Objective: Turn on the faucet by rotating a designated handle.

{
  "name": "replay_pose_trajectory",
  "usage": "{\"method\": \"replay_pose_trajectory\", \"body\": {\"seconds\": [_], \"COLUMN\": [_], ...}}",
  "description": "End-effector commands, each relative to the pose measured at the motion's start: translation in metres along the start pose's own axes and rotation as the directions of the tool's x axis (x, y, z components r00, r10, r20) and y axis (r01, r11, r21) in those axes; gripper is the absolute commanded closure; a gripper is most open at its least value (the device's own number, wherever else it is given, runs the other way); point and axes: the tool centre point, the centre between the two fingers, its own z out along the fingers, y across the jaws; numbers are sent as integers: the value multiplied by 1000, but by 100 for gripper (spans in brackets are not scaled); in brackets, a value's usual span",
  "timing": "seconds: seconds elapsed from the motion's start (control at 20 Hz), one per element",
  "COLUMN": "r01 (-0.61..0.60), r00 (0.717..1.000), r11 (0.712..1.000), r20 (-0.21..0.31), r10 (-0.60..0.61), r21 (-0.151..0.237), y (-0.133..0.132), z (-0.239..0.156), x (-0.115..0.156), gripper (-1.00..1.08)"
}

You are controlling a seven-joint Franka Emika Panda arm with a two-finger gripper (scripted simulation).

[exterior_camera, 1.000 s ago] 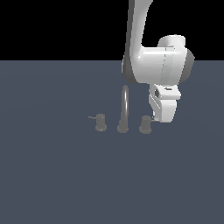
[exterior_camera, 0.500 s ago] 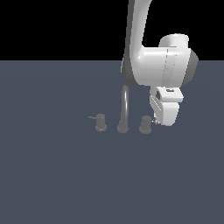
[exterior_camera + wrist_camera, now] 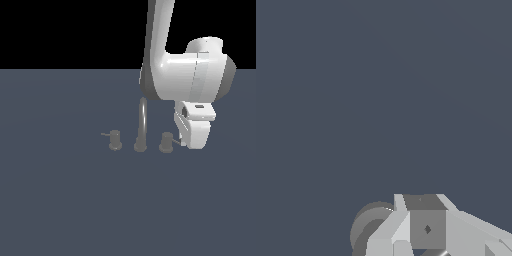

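Beside the faucet [image 3: 141, 125], on the exterior view's right, the white gripper [image 3: 192, 142] is hanging low over the dark grey floor, close against the nearest knob. Over the past second it has been drifting a little away from the spout, toward the exterior view's right, while staying at about the same height; the three faucet pieces are standing where they stood before. That small shift appears to be swinging the knob's thin rod round toward the camera, which suggests the approach is finished and the turning has begun.

The handle [image 3: 166, 142] is a stubby grey cylinder just beside the gripper, on the side facing the spout. Its thin lever rod [image 3: 176, 146] is reaching out toward the gripper and seems to be touching or almost touching the lower casing; contact cannot be confirmed. The twin knob [image 3: 115, 139] is sitting on the far side of the spout, well apart from the gripper.

From the wrist view, a round grey knob [image 3: 370, 222] is showing partly hidden behind the blocky fingers [image 3: 426, 227], right next to them. How wide the jaws are standing cannot be told from either view, and nothing is visibly held between them.
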Motion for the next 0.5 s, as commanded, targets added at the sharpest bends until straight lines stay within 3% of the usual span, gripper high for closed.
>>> {"method": "replay_pose_trajectory", "body": {"seconds": [0.0, 0.3, 0.35, 0.4, 0.45], "r01": [14, 20, 20, -10, -6], "r00": [1000, 1000, 1000, 1000, 1000], "r11": [1000, 1000, 1000, 1000, 1000], "r20": [6, 10, 10, 1, 2], "r10": [-14, -20, -20, 10, 6], "r21": [-7, -14, -14, -7, -8], "y": [7, 23, 23, 20, 19], "z": [0, -1, -1, 0, -1], "x": [-17, -39, -39, -18, -25], "gripper": [108, 108, 108, 108, 108]}}
